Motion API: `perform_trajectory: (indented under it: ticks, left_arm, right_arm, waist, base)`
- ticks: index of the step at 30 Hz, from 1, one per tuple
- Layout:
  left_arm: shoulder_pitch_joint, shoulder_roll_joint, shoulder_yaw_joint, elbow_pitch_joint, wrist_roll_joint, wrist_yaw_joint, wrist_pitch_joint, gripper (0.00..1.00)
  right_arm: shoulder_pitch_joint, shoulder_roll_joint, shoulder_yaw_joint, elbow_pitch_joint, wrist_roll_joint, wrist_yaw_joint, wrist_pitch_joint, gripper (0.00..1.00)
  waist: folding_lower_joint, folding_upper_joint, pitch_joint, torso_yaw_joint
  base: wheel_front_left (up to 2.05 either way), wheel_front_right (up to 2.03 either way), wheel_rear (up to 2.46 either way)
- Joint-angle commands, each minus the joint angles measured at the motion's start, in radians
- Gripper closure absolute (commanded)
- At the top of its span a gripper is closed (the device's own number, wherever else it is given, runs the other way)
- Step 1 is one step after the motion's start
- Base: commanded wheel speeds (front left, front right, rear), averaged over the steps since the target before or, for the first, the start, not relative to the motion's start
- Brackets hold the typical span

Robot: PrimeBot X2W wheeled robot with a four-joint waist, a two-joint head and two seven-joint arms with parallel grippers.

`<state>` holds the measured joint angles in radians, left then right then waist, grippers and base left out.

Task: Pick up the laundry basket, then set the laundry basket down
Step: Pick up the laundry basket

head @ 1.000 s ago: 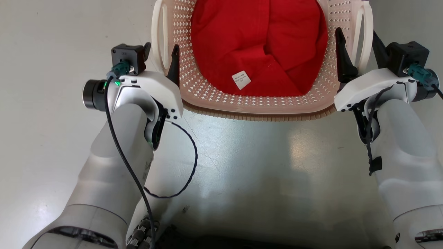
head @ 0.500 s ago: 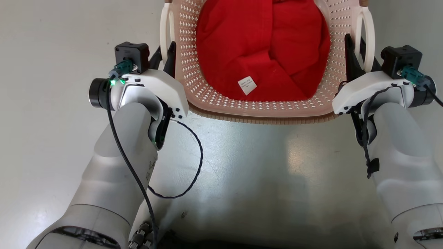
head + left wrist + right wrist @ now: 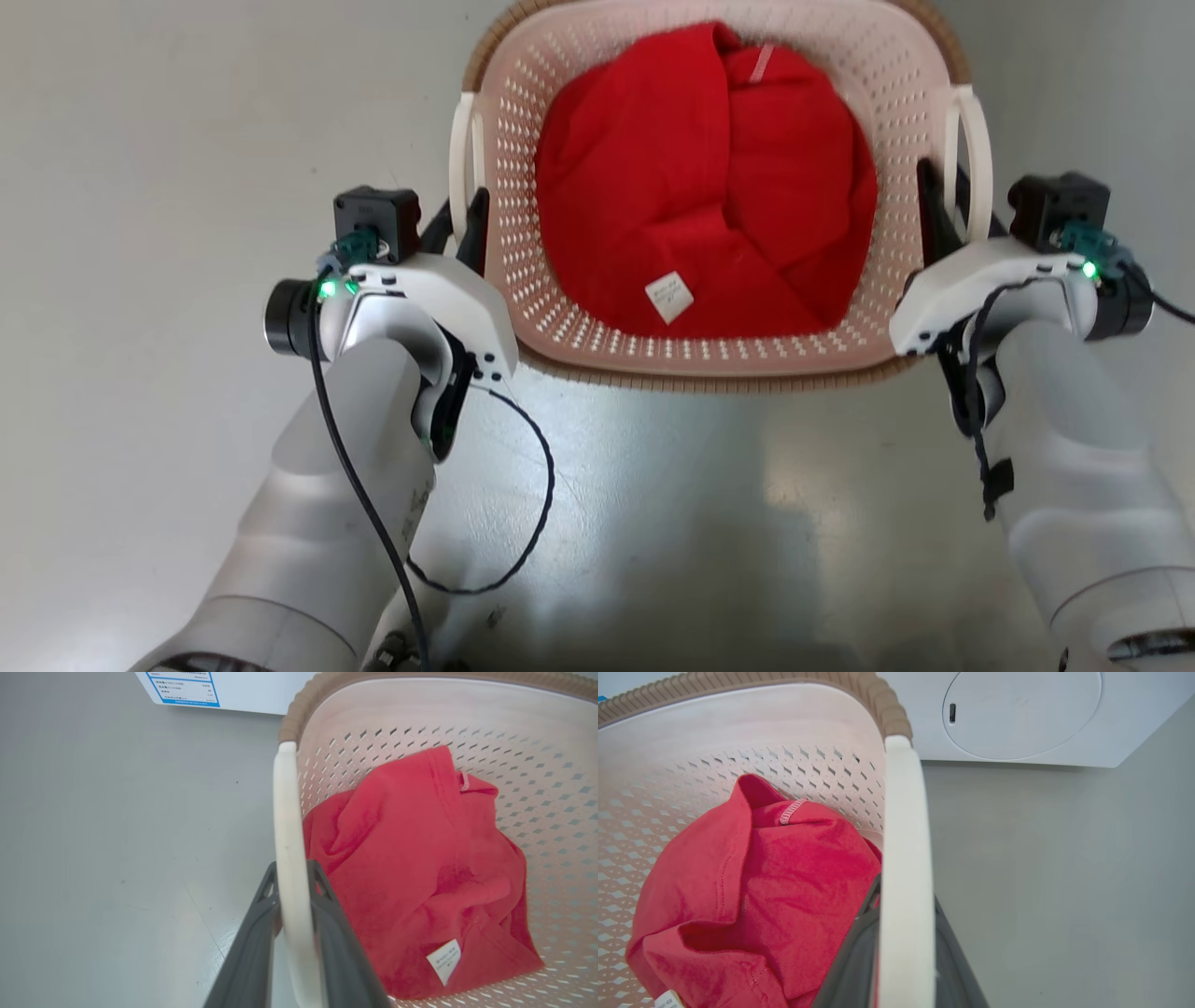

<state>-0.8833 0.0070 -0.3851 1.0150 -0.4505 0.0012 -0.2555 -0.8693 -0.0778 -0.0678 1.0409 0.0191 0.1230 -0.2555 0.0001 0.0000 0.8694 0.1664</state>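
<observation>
Grey floor is lying open on three sides; a washing machine is closing off the far side, just beyond the laundry basket. A red garment is hiding the basket's bottom. Left fingers and right fingers are clamping its side handles.

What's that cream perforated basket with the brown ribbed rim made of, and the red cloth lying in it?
The cream perforated laundry basket: likely moulded plastic, matt, with diamond holes. Its brown rim: ribbed, probably plastic imitating weave. The red garment: soft knit fabric, perhaps cotton, given folds, stitched hem and sewn label.
</observation>
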Motion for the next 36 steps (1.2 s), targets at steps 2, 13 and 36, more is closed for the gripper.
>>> perform_trajectory:
  ticks: [2, 13, 36]
  left_arm:
    - [0.043, 0.043, 0.012, -0.013, -0.015, 0.010, -0.006, 1.00]
    - [0.149, 0.043, 0.004, 0.010, -0.052, 0.022, -0.006, 1.00]
    - [0.432, 0.043, -0.069, 0.087, -0.116, 0.028, -0.006, 1.00]
  right_arm:
    - [0.066, 0.028, 0.018, 0.003, -0.002, 0.008, -0.006, 1.00]
    - [0.140, 0.028, 0.092, 0.075, 0.079, 0.008, -0.006, 1.00]
    - [0.408, 0.028, 0.445, 0.182, 0.400, 0.008, 0.034, 1.00]
  waist:
    - [0.0000, 0.0000, -0.028, -0.001]
    - [0.0000, 0.0000, -0.183, -0.006]
    - [0.0000, 0.0000, -0.570, -0.033]
  base:
    - [0.00, 0.00, 0.00]
    - [0.00, 0.00, 0.00]
    - [0.00, 0.00, 0.00]
